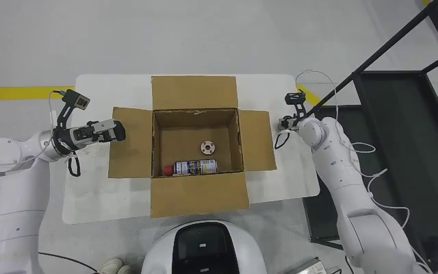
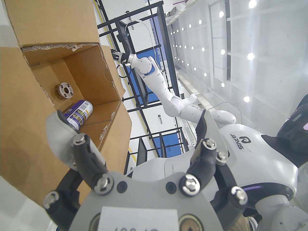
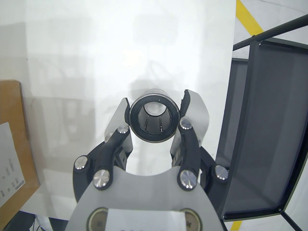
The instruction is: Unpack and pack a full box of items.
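r tool (image 3: 156, 110) clenched on metal sleeve (image 3: 154, 123) over counter (image 3: 108, 37) beside box (image 1: 198, 196), prob unpacking it; l tool (image 2: 131, 121) released, empty.

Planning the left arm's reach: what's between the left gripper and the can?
In the top view, the box has its open flap and side wall between the left gripper and the can.

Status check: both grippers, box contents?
Left gripper open, empty, beside box. Right gripper shut on metal bearing, over table. Box open; can, flange inside.
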Action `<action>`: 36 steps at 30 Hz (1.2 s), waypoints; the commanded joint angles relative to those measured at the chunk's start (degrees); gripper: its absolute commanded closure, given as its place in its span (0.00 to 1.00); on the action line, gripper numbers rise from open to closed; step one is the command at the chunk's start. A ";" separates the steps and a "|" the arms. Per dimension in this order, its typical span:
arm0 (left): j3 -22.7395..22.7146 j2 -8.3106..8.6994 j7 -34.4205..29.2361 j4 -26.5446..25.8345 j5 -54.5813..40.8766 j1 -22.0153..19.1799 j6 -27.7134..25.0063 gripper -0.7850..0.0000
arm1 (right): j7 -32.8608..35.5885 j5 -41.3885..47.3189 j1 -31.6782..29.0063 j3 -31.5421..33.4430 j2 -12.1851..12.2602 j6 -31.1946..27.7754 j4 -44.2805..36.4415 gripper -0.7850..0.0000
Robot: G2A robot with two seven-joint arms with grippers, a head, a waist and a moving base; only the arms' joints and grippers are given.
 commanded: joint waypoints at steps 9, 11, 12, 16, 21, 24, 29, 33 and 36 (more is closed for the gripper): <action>0.00 0.00 0.00 0.00 0.00 0.00 0.00 0.00 | -0.98 1.74 0.34 0.53 0.07 0.82 1.02 0.00; 0.00 0.00 0.00 0.00 0.00 0.00 0.00 0.00 | -1.58 2.50 -0.60 1.66 0.34 1.10 -0.87 0.00; 0.00 0.00 0.00 0.00 0.00 0.00 0.00 0.00 | -1.83 2.89 -1.75 2.89 0.64 1.86 -3.24 0.00; 0.00 0.00 0.00 0.00 0.00 0.00 0.00 0.00 | -2.60 3.28 -7.69 7.30 1.68 4.50 -16.28 0.00; 0.00 0.00 0.00 0.00 0.00 0.00 0.00 0.00 | -2.16 0.29 -17.41 9.31 2.37 5.53 -38.28 0.00; 0.00 0.00 0.00 0.00 0.00 0.00 0.00 0.00 | 0.30 1.66 -20.67 8.14 2.39 3.20 -47.91 0.00; 0.00 0.00 0.00 0.00 0.00 0.00 0.00 0.00 | 5.40 2.76 -21.76 2.46 2.01 2.28 -56.73 0.00; 0.00 0.00 0.00 0.00 0.00 0.00 0.00 0.00 | 10.04 2.32 -21.16 -4.84 1.32 4.59 -60.64 0.00; 0.00 0.00 0.00 0.00 0.00 0.00 0.00 0.00 | 11.77 3.28 -19.73 -9.56 0.61 7.15 -59.77 0.00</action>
